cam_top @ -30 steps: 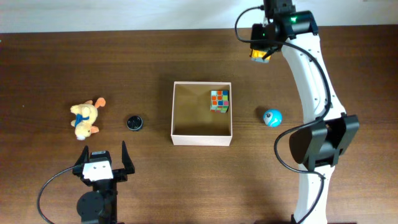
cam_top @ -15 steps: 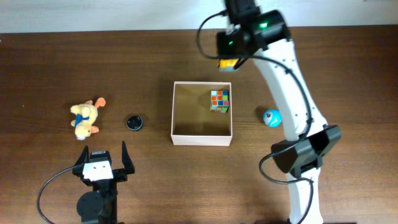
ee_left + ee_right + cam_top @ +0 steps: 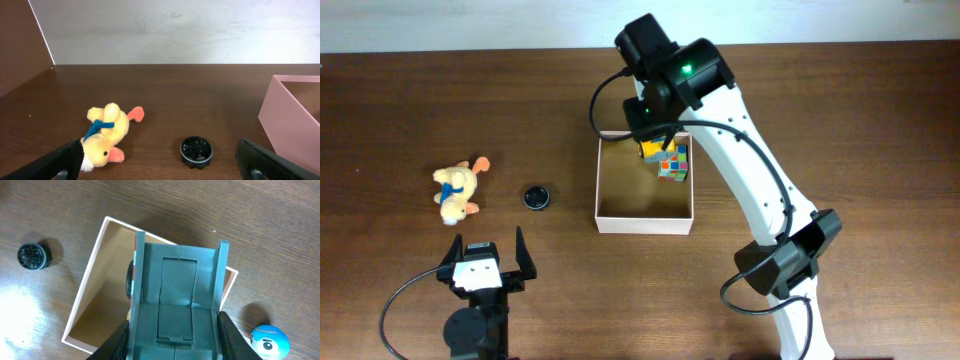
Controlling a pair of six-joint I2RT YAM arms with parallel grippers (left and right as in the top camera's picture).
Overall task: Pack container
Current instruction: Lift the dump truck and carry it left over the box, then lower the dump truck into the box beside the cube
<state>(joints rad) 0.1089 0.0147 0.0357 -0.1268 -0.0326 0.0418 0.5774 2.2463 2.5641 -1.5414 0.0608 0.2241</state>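
Container (image 3: 645,224) — the square, shallow cardboard box, white walls, tan inside — sits mid-table, mouth up, no long axis. Likely the placing step: right gripper (image 3: 174,330), half-closed on a yellow, grey-bellied toy (image 3: 651,150), hovers over it; next, lower and release beside the multicoloured cube (image 3: 672,163). Left gripper (image 3: 486,245) gapes wide, empty.

Right arm (image 3: 760,190): white links, black joint housings, green indicator light (image 3: 689,70), black cable (image 3: 724,292) looped along the near joint. Left arm (image 3: 475,325): black body, white wrist plate (image 3: 475,268), black fingers (image 3: 523,258), looping black cable (image 3: 386,315).
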